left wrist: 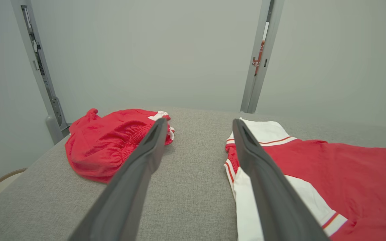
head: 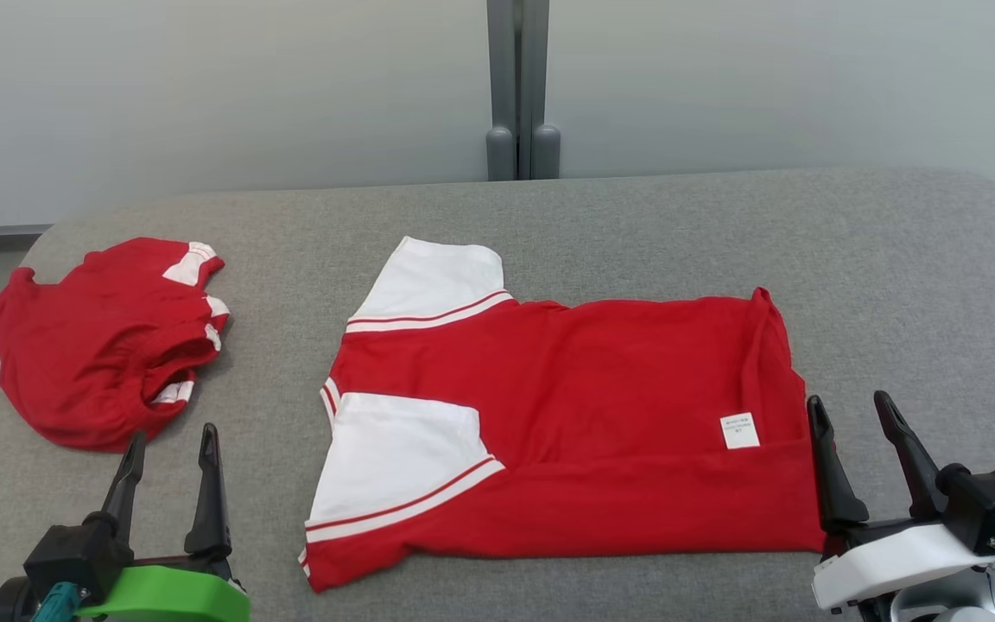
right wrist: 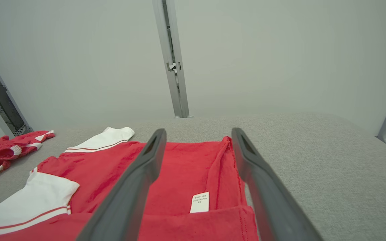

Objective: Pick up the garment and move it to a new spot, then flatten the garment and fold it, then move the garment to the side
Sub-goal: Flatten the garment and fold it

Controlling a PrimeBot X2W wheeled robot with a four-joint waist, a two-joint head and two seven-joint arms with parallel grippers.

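The garment [head: 584, 415] is a red T-shirt with white sleeves, lying folded lengthwise on the grey table, sleeves to the left and hem to the right with a small white label showing. It also appears in the left wrist view [left wrist: 347, 174] and the right wrist view [right wrist: 186, 167]. My left gripper [head: 171, 449] stands open near the front edge, left of the shirt's sleeves, holding nothing [left wrist: 198, 125]. My right gripper [head: 852, 410] stands open at the shirt's hem end, its fingers spread above the hem corner [right wrist: 198, 134], apart from the cloth.
A second red garment with white trim [head: 100, 337] lies crumpled at the table's [head: 636, 216] left end, just beyond my left gripper. A pale wall with a grey upright post [head: 516, 86] rises behind the table. The table's right part is bare grey cloth.
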